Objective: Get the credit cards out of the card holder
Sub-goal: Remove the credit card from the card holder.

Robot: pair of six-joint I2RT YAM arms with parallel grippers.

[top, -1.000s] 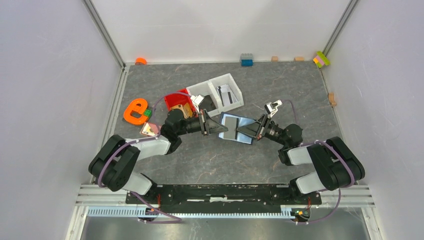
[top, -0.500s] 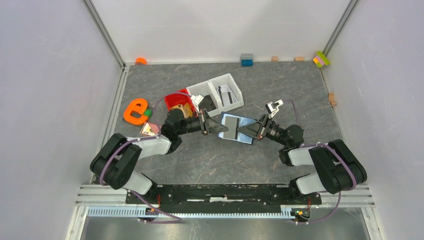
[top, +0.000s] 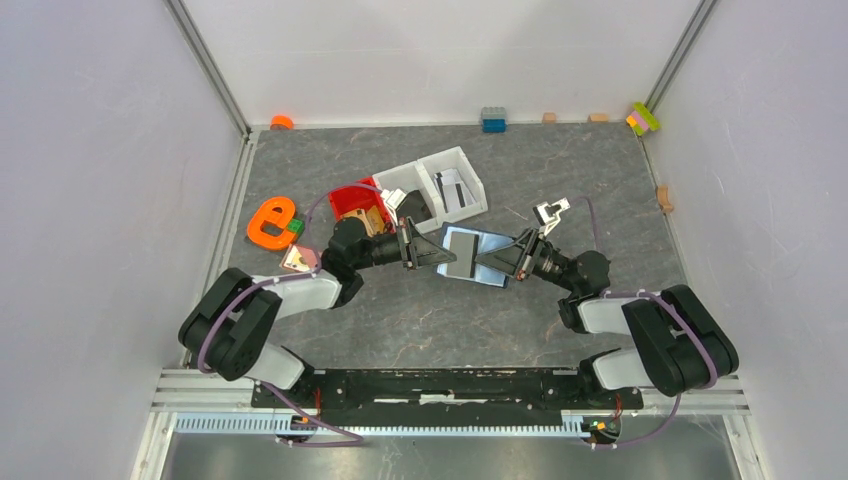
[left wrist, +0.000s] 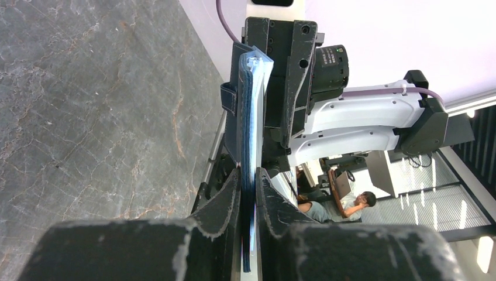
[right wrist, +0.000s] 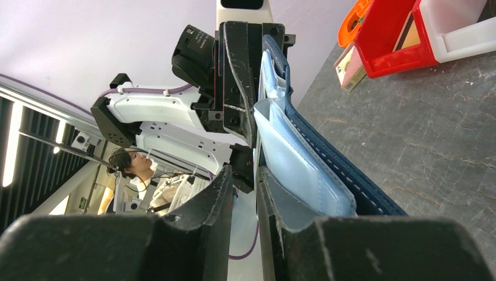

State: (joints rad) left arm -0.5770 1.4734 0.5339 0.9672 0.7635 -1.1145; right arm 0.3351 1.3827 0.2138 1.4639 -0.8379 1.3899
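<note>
**Top view.**
- Card holder (top: 490, 243): opened out and held off the table (top: 600, 190) over its middle, between both arms.
- Credit card (top: 461, 253): grey, seated in the holder's left half.
- Left gripper (top: 438, 254): clamped on the holder's left edge.
- Right gripper (top: 485, 264): reached in from the right edge.

**Left wrist view.**
- Left gripper (left wrist: 248, 184): pads pinched tight on the navy holder (left wrist: 244, 117), which was seen edge-on and upright.

**Right wrist view.**
- Right gripper (right wrist: 255, 181): jaws drawn narrow on a thin layer at the holder's (right wrist: 345, 181) pale inner pocket. Whether that layer was card or lining could not be told.

**Handling note (a judgement).**
- The step appeared to be drawing a card free.
- The left clamp should serve as a firm anchor.
- The right should pull straight along the pocket's mouth without twisting, or the whole holder would be dragged from the left pads.
</note>
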